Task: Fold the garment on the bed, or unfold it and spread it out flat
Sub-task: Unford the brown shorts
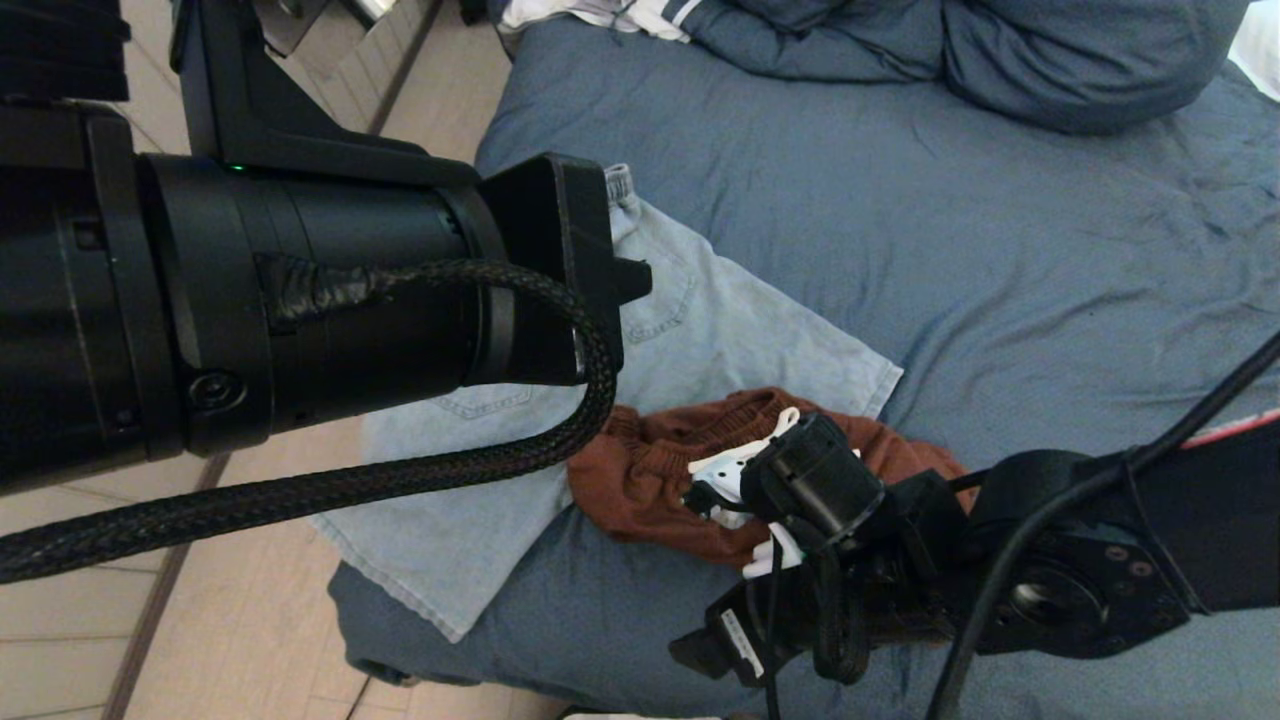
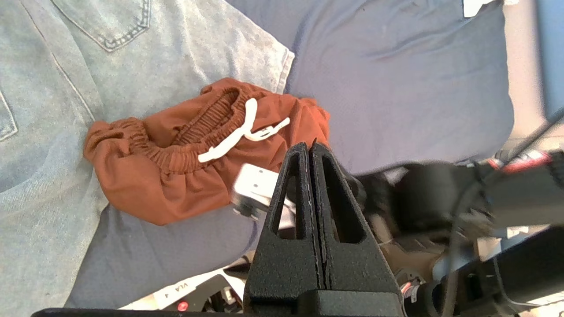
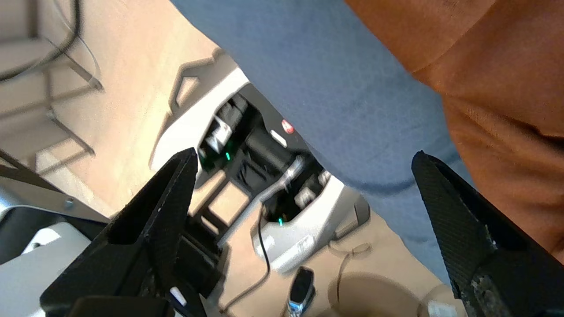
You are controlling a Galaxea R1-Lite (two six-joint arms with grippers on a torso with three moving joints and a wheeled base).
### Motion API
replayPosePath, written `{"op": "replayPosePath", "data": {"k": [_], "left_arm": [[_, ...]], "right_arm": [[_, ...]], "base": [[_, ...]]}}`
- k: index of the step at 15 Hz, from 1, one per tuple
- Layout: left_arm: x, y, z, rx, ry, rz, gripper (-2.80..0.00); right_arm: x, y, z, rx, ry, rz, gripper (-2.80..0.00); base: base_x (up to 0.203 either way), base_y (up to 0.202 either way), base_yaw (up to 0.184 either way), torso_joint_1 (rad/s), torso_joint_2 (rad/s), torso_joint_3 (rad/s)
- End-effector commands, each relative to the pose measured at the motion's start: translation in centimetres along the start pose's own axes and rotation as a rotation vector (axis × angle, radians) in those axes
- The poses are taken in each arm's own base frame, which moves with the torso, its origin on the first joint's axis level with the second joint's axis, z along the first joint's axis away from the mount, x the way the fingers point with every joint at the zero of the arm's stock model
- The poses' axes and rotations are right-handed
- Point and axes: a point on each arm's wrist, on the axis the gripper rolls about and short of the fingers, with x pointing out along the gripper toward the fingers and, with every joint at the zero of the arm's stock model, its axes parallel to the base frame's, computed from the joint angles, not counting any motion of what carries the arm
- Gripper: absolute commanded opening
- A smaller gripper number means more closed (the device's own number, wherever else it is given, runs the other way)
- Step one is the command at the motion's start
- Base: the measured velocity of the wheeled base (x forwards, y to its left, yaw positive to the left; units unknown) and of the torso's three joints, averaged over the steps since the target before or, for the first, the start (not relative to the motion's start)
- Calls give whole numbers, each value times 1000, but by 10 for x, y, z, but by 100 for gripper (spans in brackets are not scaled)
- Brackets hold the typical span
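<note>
Both garments lie on the bed (image 1: 900, 250), rust shorts (image 2: 176, 176) beside the spread right tool (image 3: 304, 176).

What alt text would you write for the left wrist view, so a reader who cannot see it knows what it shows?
Crumpled rust-brown shorts with a white drawstring lie bunched on the blue bed, partly overlapping light-blue denim shorts spread flat. The left tool, shut and empty, hangs above the bed beside the brown shorts.
</note>
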Motion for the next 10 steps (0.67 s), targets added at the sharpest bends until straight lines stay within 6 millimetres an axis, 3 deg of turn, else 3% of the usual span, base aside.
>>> {"op": "replayPosePath", "data": {"k": [1, 3, 4, 7, 10], "left_arm": [[1, 0, -1, -1, 4, 4, -280], [1, 0, -1, -1, 3, 3, -280], [1, 0, -1, -1, 4, 4, -280], [13, 10, -17, -17, 61, 51, -280], [39, 35, -48, -45, 192, 126, -280]], "right_arm": [[-25, 1, 2, -1, -85, 13, 0], [-55, -6, 28, 25, -229, 6, 0], [-70, -18, 42, 59, -304, -31, -280], [-101, -56, 72, 133, -456, -154, -280], [-90, -87, 77, 143, -438, -239, -280]], "base": [[0, 0, 0, 0, 0, 0], [0, 0, 0, 0, 0, 0], [0, 0, 0, 0, 0, 0], [0, 0, 0, 0, 0, 0], [0, 0, 0, 0, 0, 0]]}}
